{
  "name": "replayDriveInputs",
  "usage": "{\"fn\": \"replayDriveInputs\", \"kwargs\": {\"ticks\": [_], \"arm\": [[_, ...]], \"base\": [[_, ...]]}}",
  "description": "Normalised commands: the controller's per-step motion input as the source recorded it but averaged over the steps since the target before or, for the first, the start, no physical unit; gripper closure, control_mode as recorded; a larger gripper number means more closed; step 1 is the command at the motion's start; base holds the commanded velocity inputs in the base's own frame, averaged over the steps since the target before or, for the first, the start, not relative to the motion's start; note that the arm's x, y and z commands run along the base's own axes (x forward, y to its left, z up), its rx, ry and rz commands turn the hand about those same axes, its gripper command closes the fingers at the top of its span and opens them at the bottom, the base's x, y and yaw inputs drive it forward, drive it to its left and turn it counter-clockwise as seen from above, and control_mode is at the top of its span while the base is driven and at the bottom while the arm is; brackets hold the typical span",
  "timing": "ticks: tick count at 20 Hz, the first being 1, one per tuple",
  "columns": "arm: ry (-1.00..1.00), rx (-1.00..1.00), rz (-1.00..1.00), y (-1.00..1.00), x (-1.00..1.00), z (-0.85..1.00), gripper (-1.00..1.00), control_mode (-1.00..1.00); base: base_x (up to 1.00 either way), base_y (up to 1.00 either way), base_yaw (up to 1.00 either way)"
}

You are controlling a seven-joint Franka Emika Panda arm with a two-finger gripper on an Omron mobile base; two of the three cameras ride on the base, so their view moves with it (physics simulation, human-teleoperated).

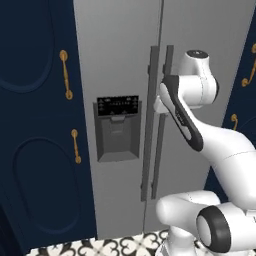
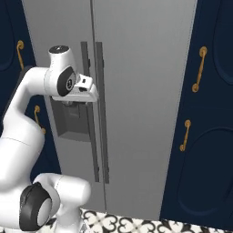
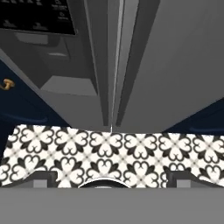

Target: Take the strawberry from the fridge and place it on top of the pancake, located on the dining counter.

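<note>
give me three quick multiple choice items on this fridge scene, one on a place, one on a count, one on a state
1. Which fridge door carries the black dispenser panel?
A. left door
B. right door
C. neither

2. How many gold handles show on the navy cabinet in the right base view, right of the fridge?
A. none
B. two
C. four

3. The fridge doors are:
A. both wide open
B. one ajar
C. both shut

Answers: 1 A, the panel sits left of the centre seam. 2 B, one above the other. 3 C, the door faces lie flush and no shelves show.
</note>
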Motion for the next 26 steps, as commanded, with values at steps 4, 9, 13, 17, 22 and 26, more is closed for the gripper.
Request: {"fn": "replayDriveInputs", "kwargs": {"ticks": [4,9,13,17,22,26], "arm": [[0.00,0.00,0.00,0.00,0.00,0.00,-1.00,1.00],[0.00,0.00,0.00,0.00,0.00,0.00,-1.00,-1.00],[-0.26,0.01,0.00,0.00,0.51,-0.03,-1.00,-1.00],[-0.23,0.01,0.00,0.00,0.54,0.00,-1.00,-1.00],[0.00,-0.01,0.00,-0.01,0.12,-0.10,-1.00,-1.00],[-0.09,0.00,0.00,-0.11,0.10,-0.15,-1.00,-1.00]], "base": [[0.00,-0.34,0.00],[0.00,-0.08,0.00],[0.00,0.00,0.00],[0.00,0.00,0.00],[0.00,0.00,0.00],[0.00,0.00,0.00]]}}
